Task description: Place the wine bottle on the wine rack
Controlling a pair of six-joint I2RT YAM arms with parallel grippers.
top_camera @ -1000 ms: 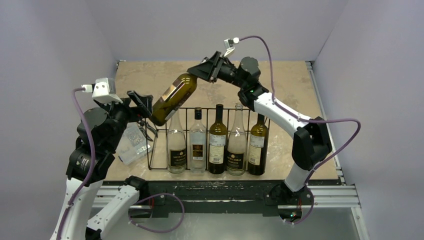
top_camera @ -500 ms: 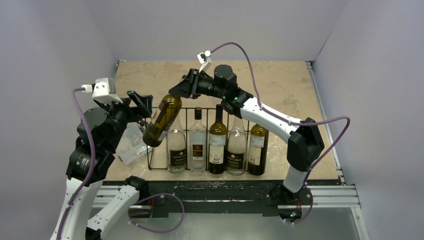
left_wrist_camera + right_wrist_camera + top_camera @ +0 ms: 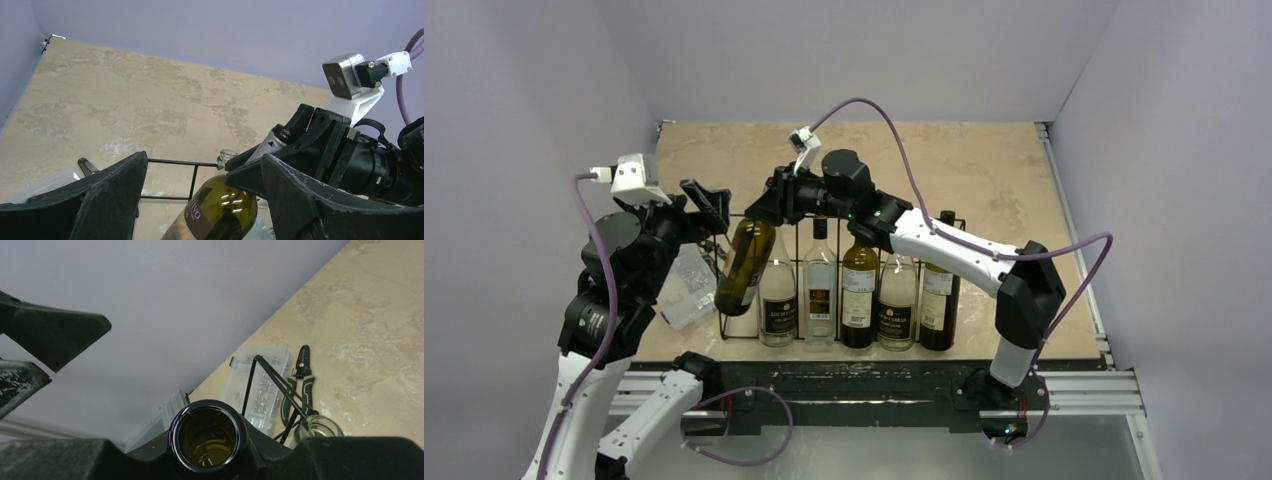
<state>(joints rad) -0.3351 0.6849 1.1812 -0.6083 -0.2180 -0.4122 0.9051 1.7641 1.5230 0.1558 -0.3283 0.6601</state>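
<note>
The right jaws were clenched on the neck of the wine bottle (image 3: 746, 268), whose round dark-glass mouth showed between their black pads in the right wrist view. The left jaws stood released just left of the bottle, their 2 rough black fingers (image 3: 107, 200) spread wide with nothing between them. The wine bottle, smooth olive-green glass with a brown label, hung tilted at the left end of the wine rack (image 3: 724, 325). Its neck leaned back and to the right, and its base sat higher than the bases of the standing bottles, just beside the first of them. Whether it was already inside the wires could not be told. The wine rack, a long frame of thin black wire with upright bars, held 5 upright bottles (image 3: 859, 290) in a row, 3 of clear glass and 2 dark. Left of it, a clear plastic organiser box (image 3: 260, 382) of small parts and a pair of pliers (image 3: 303, 362) lay on the marbled beige worktop (image 3: 994, 170). 1 second before, the bottle had been carried higher and far flatter above the rack's left corner, with the right arm (image 3: 954, 245) reaching further back. Since then it had swung steeper and come down, while the left arm had hardly moved.
</note>
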